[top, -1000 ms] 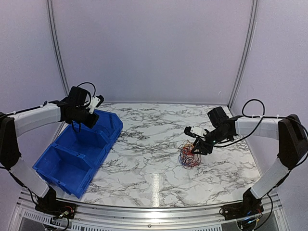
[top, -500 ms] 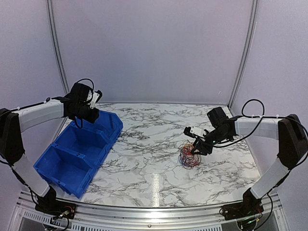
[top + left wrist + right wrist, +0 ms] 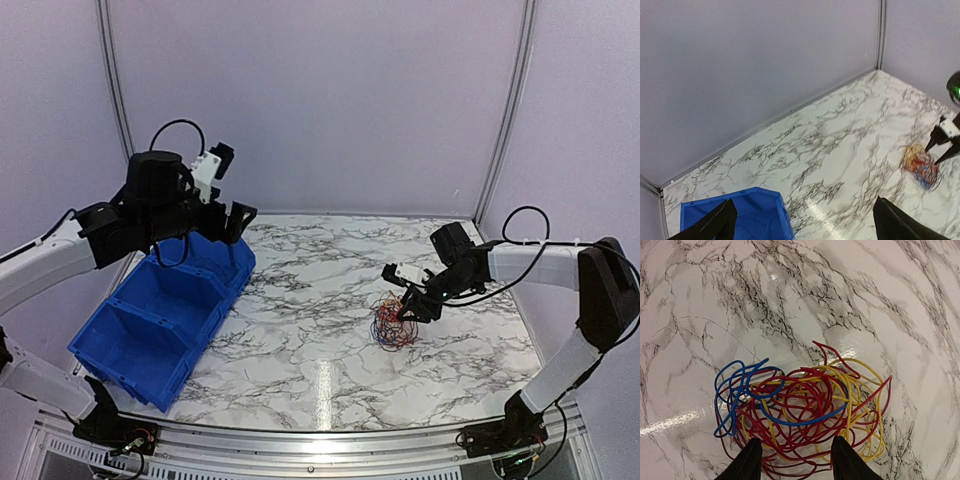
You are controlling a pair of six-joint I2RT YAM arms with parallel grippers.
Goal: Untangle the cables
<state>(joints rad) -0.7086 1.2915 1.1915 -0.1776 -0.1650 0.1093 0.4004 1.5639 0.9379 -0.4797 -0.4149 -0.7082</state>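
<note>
The cables [image 3: 392, 328] lie as one loose tangle of red, yellow and blue wires [image 3: 800, 405] on the marble table, right of centre. My right gripper [image 3: 408, 308] hangs low over the tangle's near edge. Its fingers [image 3: 752, 460] stand apart, open, with several wires running between them [image 3: 796, 452] and nothing pinched. My left gripper [image 3: 232, 220] is raised above the far end of the blue bin and stands wide open and empty [image 3: 804, 212]. From the left wrist view the tangle [image 3: 920, 165] shows far off, under the right gripper [image 3: 941, 150].
A blue bin [image 3: 160, 310] with compartments stands at the table's left side; its far corner [image 3: 755, 210] shows below my left fingers. A grey back wall with a floor seam [image 3: 790, 112] bounds the table behind.
The left gripper went from shut to wide open. Its arm rose and swung right, over the bin's far end. The right arm and the tangle did not move.
</note>
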